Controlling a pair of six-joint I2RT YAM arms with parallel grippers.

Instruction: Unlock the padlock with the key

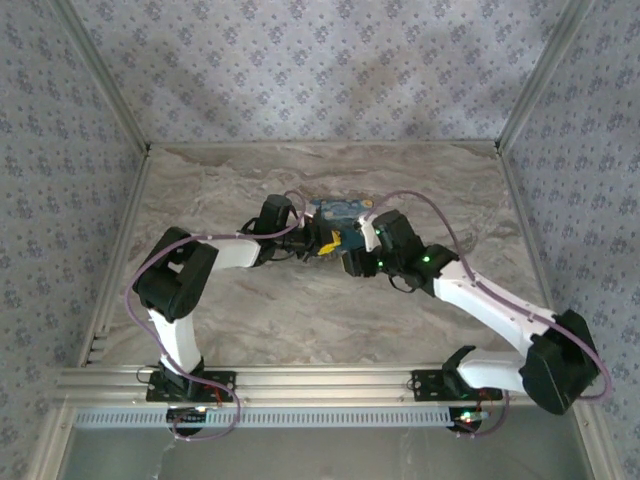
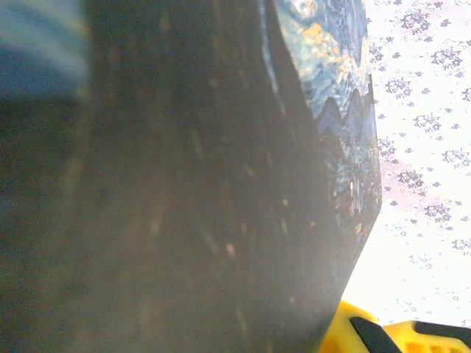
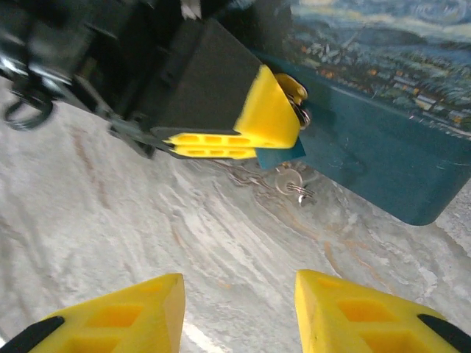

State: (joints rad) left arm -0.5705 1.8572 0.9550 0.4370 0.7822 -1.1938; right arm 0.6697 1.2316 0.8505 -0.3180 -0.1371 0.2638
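"Marble table point(image 1: 330, 320), flowered walls point(image 1: 300, 70), and I'm watching both arms crowding the painted blue box point(image 1: 340, 210) mid-table. Where's the padlock sitting?"

"I'm seeing the padlock point(image 3: 298, 95) as a glint of metal at the box's near edge, half hidden behind the left gripper point(image 3: 276, 136). Its fingers are clenching together there, with a teal tab point(image 3: 281, 153) poking out beneath. I can't tell exactly what they're pinching."

"And the key?"

"The key point(image 3: 288, 182) is lying on its ring on the marble, just beside the box, below those fingers. My right gripper point(image 3: 239, 309) is hovering over bare table nearby, jaws apart, carrying nothing."

"How is it going to handle?"

"I'm expecting it to be thin, stiff and slick, and lying flat, so awkward to lift. I'm planning on pinching the bow edge-on, leaving the blade free. The padlock is probably heavy and rigid, so I'm counting on steadying its body."
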